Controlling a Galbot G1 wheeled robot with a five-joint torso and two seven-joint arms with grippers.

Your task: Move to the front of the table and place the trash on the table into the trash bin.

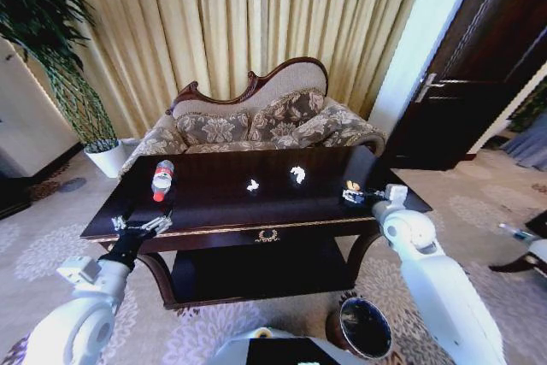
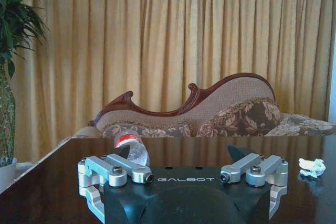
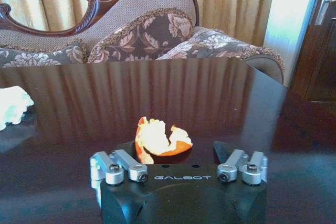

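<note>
Presently, head view. Table [image 1: 282, 211]: centre of frame, dark and glossy, sofa [image 1: 256, 121] behind it.

Trash on the tabletop: bottle [image 1: 162, 179] lying at left-centre; two white scraps [image 1: 253, 185], [image 1: 297, 174] at mid-frame; orange peel [image 1: 351, 185] at right-centre.

Trash bin [image 1: 366, 327]: on the carpet, lower centre-right of frame, in front of the table.

Right gripper [image 1: 357, 197]: level over the tabletop just beside the peel, forearm rising from the lower right corner. Jaws spread wide; in the right wrist view the peel [image 3: 160, 140] sits between them, nothing yet held.

Left gripper [image 1: 141, 226]: at the table's front left edge, lower left of frame, arm bent; jaws also spread, aimed toward the bottle [image 2: 131, 148] in the left wrist view.

Step, as judged: the robot stands at the table and the first pickup is under way. The next move calls for closing gently on the thin peel, then carrying it to the bin.
</note>
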